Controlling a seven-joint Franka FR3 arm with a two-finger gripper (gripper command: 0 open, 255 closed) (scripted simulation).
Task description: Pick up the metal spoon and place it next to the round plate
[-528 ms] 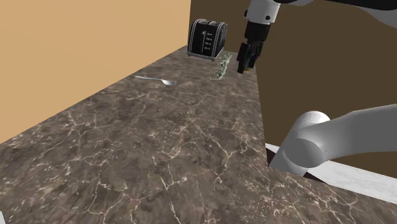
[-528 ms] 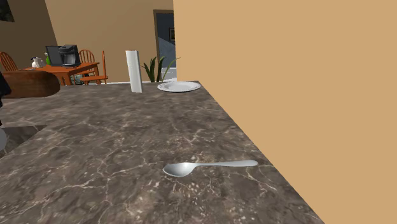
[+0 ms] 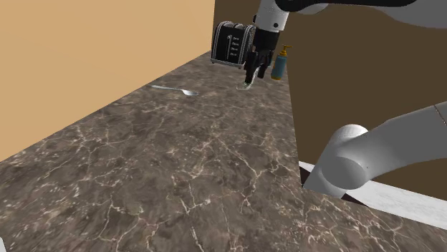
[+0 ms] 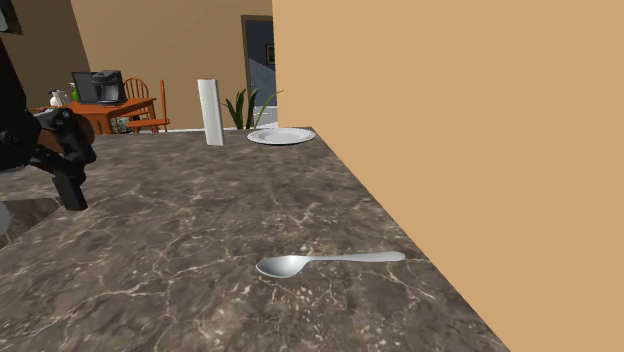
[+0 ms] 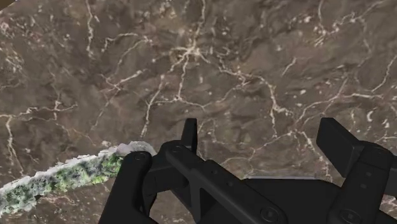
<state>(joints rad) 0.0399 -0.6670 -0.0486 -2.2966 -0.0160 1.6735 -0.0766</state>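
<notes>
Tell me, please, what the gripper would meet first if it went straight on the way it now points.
Most likely the bare marbled countertop: the gripper points down at it, jaws open with nothing between. The green sprig lies just beside that line, though depth is unclear.

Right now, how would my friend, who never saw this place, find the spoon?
Find the dark marble countertop beside the tan wall. The spoon lies flat on it, close to that wall. It is long, thin and silvery, unlike the round white plate far along the counter.

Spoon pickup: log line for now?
stage: pre-grasp | claw: open, empty, above counter | spoon: by wall, untouched | plate: far from spoon
</notes>
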